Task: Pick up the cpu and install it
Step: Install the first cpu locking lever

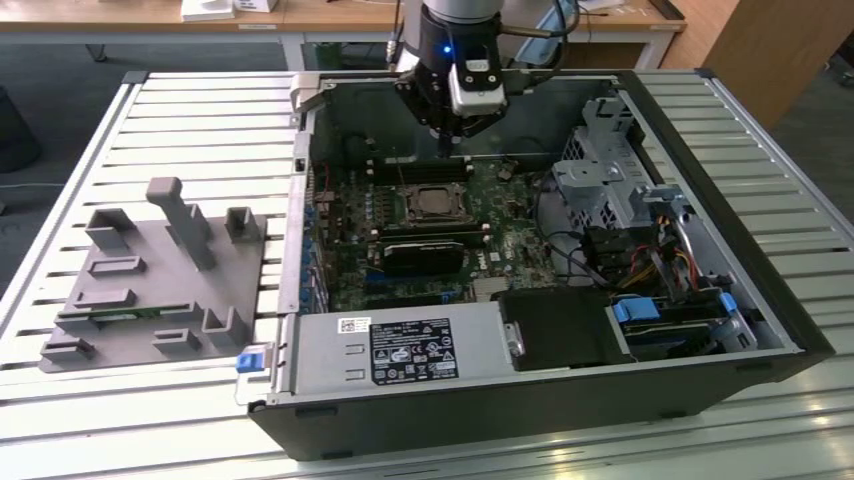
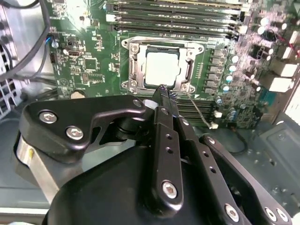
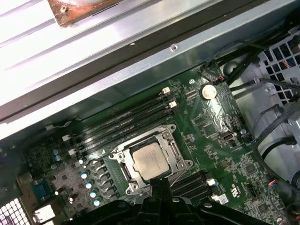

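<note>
Nearest the lens in the second wrist view, your gripper has its fingers drawn together to a narrow tip with nothing held between them. That tip sits just at the near edge of the socket, and the cpu lies flat inside that socket frame on the motherboard, directly ahead of the tip, not under it. Being square, the chip offers no long axis; its edges run parallel to the socket frame. From the exterior view, the arm hangs inside the open computer case, above the board, while the grey fixture tray stands well apart on the counter, toward the exterior view's left.
</note>
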